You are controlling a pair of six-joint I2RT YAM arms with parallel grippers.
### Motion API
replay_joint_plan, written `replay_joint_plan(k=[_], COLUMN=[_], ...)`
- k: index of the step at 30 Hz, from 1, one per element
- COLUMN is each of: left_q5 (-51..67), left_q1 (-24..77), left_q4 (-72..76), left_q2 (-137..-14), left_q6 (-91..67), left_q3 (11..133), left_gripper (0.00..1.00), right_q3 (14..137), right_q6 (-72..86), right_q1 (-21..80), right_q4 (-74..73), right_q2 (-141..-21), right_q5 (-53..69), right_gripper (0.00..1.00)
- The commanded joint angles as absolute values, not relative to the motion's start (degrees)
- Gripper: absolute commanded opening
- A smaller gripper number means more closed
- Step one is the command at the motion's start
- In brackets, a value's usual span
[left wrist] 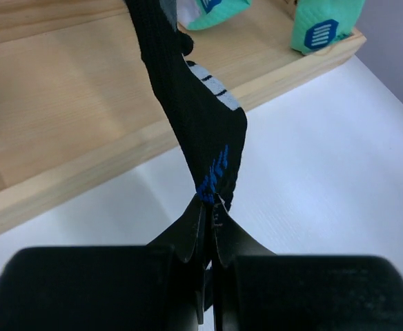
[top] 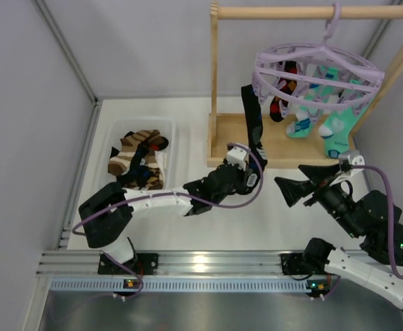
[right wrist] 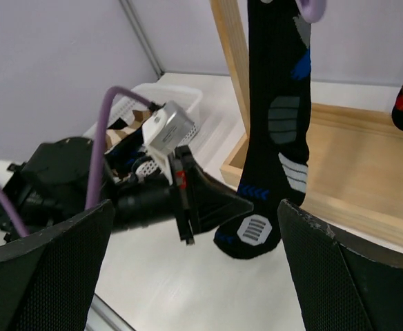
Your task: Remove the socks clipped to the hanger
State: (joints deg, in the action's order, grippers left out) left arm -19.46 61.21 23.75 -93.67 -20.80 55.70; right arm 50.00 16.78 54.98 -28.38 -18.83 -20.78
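Below the hanger (top: 319, 69), top view: a long black sock (top: 252, 117) hangs from the ring's left edge, its upper end at the pegs and its toe drawn low toward the arms.
Left gripper (top: 254, 171): under the hanger's left edge, with the fingers closed on the toe of that sock. The grip looks meant to pull the sock down out of its peg.
Right gripper (top: 284, 192): under the hanger's middle and apart from the sock. The fingers are spread wide with nothing between them, so it is probably standing by.
Other socks: turquoise socks (top: 339, 127) and a black sock with orange-red diamonds (top: 279, 107) dangle beneath the ring, clipped.
Bin (top: 136, 121): well to the left of the hanger, holding loose socks. It is likely where freed socks go.
Left wrist view, sock against fingers: the toe is pinched right at the fingertips, blue marks just above the pinch. The fabric runs up taut toward the hanger, which is out of this view.
Right wrist view, fingers (right wrist: 56, 269): wide apart at either side of the picture and empty. The sock hangs beyond the gap, touching neither.
Peg: a lilac peg (right wrist: 312, 8) shows at the sock's upper end, so I judge the sock still clipped and the pull not yet finished.
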Motion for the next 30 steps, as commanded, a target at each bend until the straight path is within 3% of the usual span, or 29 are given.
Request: replay_joint_plan(k=[1, 5, 14, 23, 30], left_q5=[-30.6, -39.8, -46.8, -51.6, -52.3], left_q1=[67.7, 78.0, 86.1, 86.8, 88.0], left_q4=[27.2, 27.1, 19.7, 15.9, 14.8], left_q2=[-91.2, -93.2, -104.4, -113.0, -115.9], left_q6=[-18.8, -13.4, -9.1, -5.3, -3.9], left_q3=[55.5, 58.5, 72.5, 81.1, 84.7], left_gripper=[0.0, 0.0, 0.0, 0.0, 0.0], right_q3=[54.0, 57.2, 68.6, 88.3, 97.2], right_q6=[18.7, 19.0, 17.6, 14.7, 12.7], right_q1=[54.6, 54.6, 54.6, 54.6, 53.9], right_q4=[-27.3, -29.1, -39.4, -51.7, -53.8], right_q2=[-20.0, -22.1, -32.0, -53.1, -60.1], right_q5=[-24.5, -27.3, -39.3, -50.6, -58.5], right_gripper=[0.97, 0.97, 0.94, 0.79, 0.63])
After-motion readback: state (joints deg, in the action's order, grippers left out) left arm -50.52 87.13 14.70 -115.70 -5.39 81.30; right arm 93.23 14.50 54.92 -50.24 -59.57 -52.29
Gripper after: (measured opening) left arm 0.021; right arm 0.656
